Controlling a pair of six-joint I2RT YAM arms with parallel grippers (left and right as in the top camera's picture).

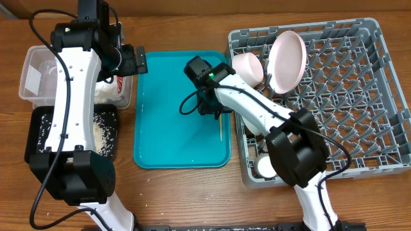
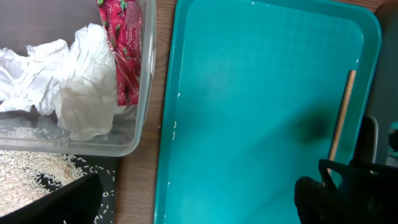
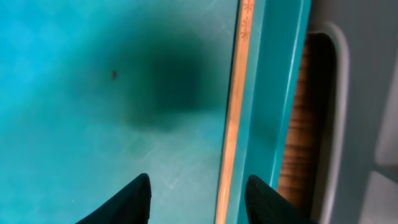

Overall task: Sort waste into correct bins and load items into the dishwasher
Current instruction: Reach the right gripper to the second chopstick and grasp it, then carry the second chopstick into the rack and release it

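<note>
One thin wooden chopstick (image 1: 220, 126) lies along the right side of the teal tray (image 1: 173, 128). My right gripper (image 1: 215, 112) hangs low over it. In the right wrist view the gripper (image 3: 198, 199) is open and the chopstick (image 3: 233, 124) runs between its fingers, nearer the right one, touching neither. My left gripper (image 1: 138, 59) stands wide open and empty between the clear tub (image 1: 29, 77) and the teal tray. The tub holds crumpled tissue (image 2: 74, 81) and a red wrapper (image 2: 124, 50). Rice (image 2: 31, 171) lies on the black tray (image 1: 38, 128).
The grey dish rack (image 1: 359, 83) fills the right side, holding a plate (image 1: 287, 58), a bowl (image 1: 247, 66) and a small cup (image 1: 264, 167). Its wall (image 3: 367, 93) stands close beside the teal tray's rim, with a narrow strip of wooden table (image 3: 305, 143) between.
</note>
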